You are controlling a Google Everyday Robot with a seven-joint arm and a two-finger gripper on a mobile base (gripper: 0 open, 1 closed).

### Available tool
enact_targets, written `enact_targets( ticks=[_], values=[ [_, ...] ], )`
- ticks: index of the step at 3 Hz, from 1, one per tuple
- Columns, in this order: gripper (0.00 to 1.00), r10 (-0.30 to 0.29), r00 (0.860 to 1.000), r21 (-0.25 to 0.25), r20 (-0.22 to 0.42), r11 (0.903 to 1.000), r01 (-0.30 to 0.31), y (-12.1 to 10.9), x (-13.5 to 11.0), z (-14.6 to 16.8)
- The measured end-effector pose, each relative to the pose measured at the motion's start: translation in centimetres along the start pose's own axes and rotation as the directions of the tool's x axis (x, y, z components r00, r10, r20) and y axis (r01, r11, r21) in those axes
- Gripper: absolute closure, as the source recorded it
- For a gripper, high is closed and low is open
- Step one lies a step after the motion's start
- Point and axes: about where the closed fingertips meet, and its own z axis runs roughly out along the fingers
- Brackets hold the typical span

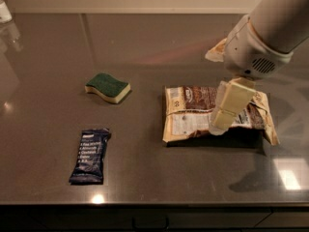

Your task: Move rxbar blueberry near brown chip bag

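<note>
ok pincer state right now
pincer: over the chip bag, open or closed cannot be told. The blue bar lies apart on the counter.

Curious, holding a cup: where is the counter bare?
Bare counter lies between the rxbar blueberry and the brown chip bag, and beyond the sponge. Crowded at the bag: the gripper hangs over it.

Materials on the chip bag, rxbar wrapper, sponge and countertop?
Brown chip bag: crinkled film, probably foil-lined; sharp creases.
Rxbar blueberry: thin dark-blue plastic wrapper, crimped ends.
Sponge: pale foam with green scouring top.
Countertop: polished grey stone or metal, glossy reflections.
Gripper, in front of the bag: cream plastic, seemingly matte.
</note>
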Motion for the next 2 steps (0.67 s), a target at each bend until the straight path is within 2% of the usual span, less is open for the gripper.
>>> enact_targets(
  ticks=[1, 2],
  values=[
    [0.00, -0.037, 0.998, -0.035, 0.049, 0.9986, 0.039, 0.4, -2.1, 2.0],
    [0.00, -0.082, 0.987, -0.087, 0.137, 0.9917, 0.094, 2.0, -5.9, 6.0]
  ],
)
